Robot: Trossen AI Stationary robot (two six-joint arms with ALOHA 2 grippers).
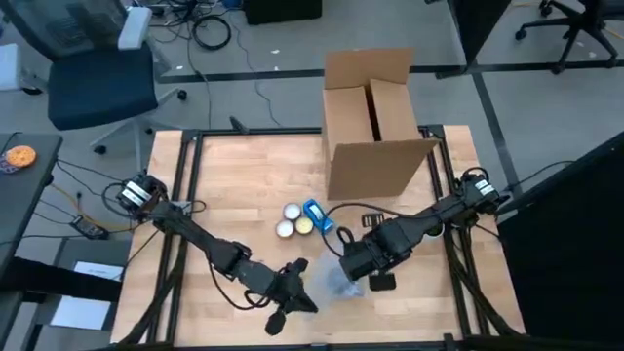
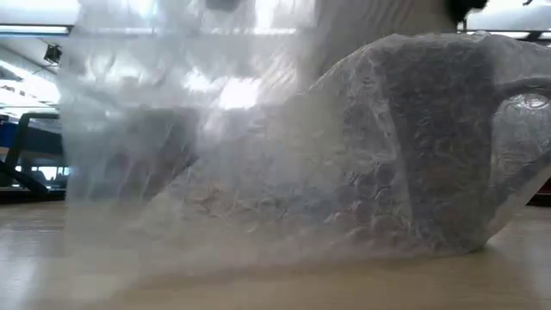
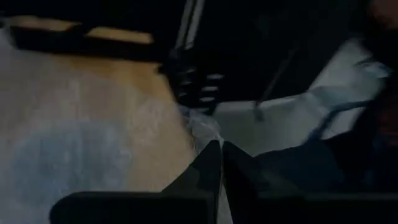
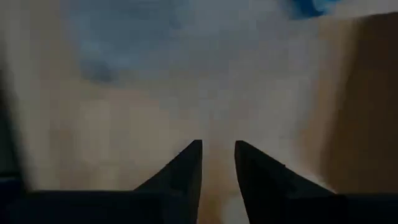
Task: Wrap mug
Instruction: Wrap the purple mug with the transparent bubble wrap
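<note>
Left gripper (image 3: 221, 149): fingers closed, pinching bubble wrap (image 1: 330, 281) edge | Right gripper (image 4: 217, 155): fingers slightly apart, holding nothing, above wrap | Wrapped mug (image 2: 430, 146): on table (image 1: 244, 185) at 6 o'clock from cardboard box (image 1: 375, 122)

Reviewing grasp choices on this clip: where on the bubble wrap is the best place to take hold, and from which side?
Grip a free edge of the bubble wrap, not the domed middle, which looks bulged over something. The left end effector seems shut on a thin edge already, coming in low from the left; the right end effector could take the opposite edge.
</note>
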